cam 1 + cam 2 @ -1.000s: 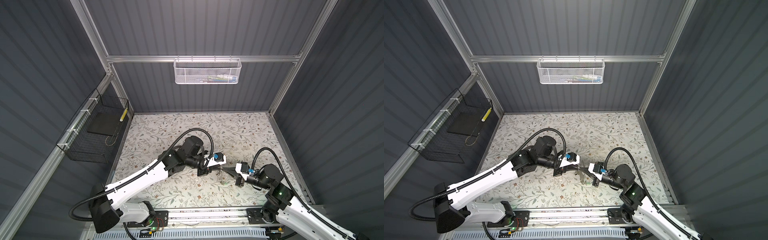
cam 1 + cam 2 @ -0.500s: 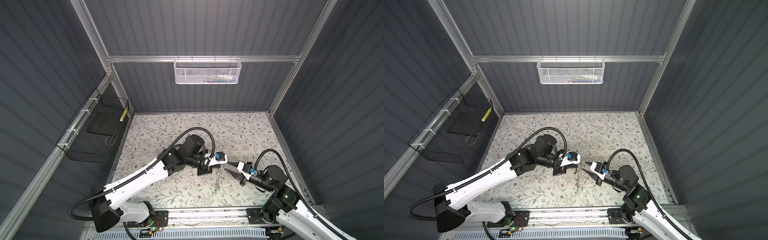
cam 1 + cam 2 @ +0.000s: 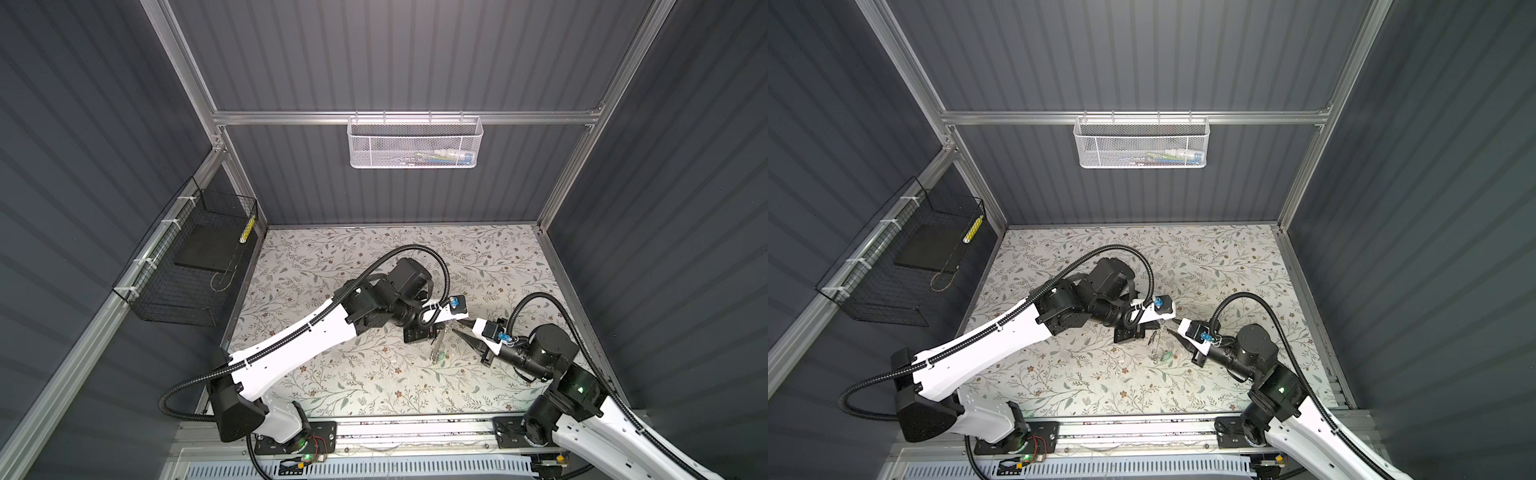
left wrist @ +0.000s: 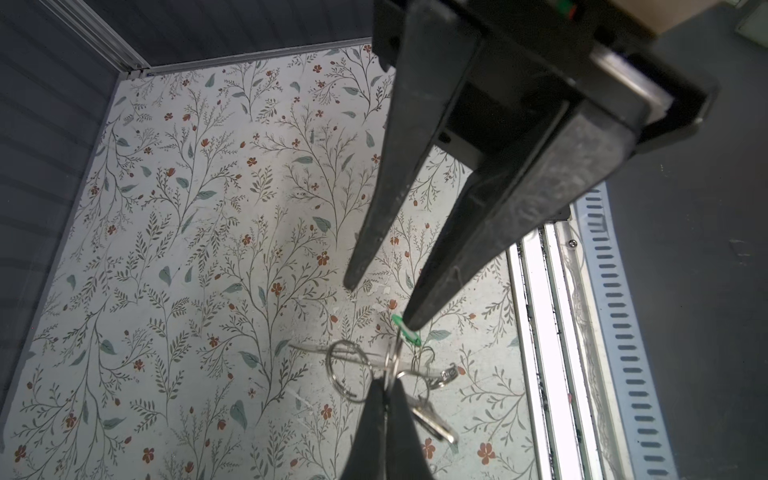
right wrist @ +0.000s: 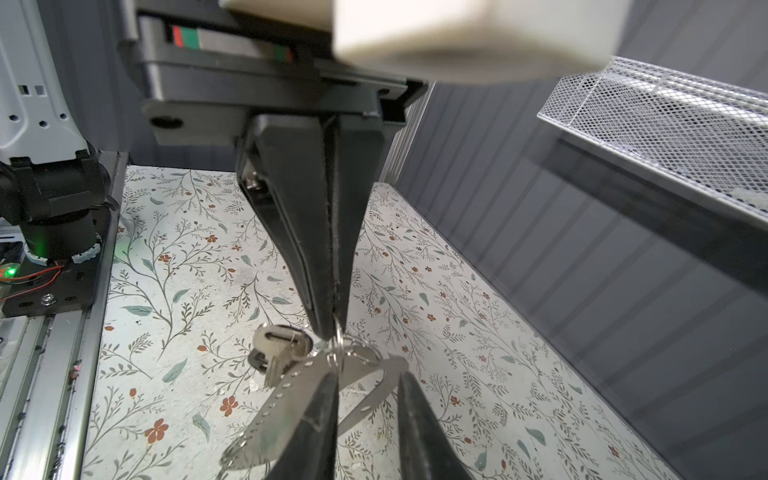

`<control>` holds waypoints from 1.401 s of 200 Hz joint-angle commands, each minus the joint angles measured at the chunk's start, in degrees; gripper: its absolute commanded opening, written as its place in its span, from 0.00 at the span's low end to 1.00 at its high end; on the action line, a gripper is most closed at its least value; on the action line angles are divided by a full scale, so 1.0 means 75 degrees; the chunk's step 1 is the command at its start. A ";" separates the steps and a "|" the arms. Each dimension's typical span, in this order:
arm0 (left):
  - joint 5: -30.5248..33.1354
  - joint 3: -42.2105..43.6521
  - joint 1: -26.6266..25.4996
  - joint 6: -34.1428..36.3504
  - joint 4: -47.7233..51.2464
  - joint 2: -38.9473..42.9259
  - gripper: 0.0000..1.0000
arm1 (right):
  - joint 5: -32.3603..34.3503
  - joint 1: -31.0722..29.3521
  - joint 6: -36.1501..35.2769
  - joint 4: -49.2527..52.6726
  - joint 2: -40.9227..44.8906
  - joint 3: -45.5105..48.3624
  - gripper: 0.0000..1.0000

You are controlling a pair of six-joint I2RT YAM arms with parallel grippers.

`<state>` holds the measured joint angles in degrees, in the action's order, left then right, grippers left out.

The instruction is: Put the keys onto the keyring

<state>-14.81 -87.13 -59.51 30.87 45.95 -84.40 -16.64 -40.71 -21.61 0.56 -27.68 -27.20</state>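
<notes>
My left gripper (image 4: 385, 384) is shut on a small metal ring of the keyring (image 5: 286, 390), a flat grey plate with a slot that hangs below it over the floral table. In both top views the bundle dangles under the left gripper (image 3: 448, 327). Silver keys (image 5: 276, 357) hang from the rings beside the plate, and one key (image 4: 432, 417) shows past my left fingers. The bright green tag (image 4: 406, 331) lies by one fingertip of my right gripper (image 4: 381, 305). The right gripper (image 5: 369, 378) is open, facing the left gripper's tip, with the plate's curved edge showing between its fingers.
A white mesh basket (image 3: 415, 143) hangs on the back wall. A black wire basket (image 3: 191, 266) is fixed to the left wall. The metal rail (image 3: 415, 428) carrying both arm bases runs along the front edge of the floral table (image 3: 332, 257).
The right gripper has opened and let go of the keyring, which both grippers held between them. The keyring now hangs from the left gripper alone.
</notes>
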 commanded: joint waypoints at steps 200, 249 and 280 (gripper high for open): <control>0.0005 0.0012 -0.0152 0.0196 -0.0198 0.0222 0.00 | -0.0123 -0.0071 0.0455 -0.0667 -0.0334 0.0388 0.16; -0.0050 0.0000 -0.0152 0.0265 -0.0083 0.0153 0.00 | -0.0267 -0.0078 0.0525 -0.0858 -0.0211 0.0416 0.16; 0.0036 -0.0004 -0.0152 0.0278 -0.0045 0.0117 0.00 | -0.0266 -0.0079 0.0629 -0.1122 -0.0001 0.0551 0.31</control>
<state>-13.30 -87.46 -60.36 31.97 45.54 -84.40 -18.98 -41.25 -17.76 -5.54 -29.02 -24.16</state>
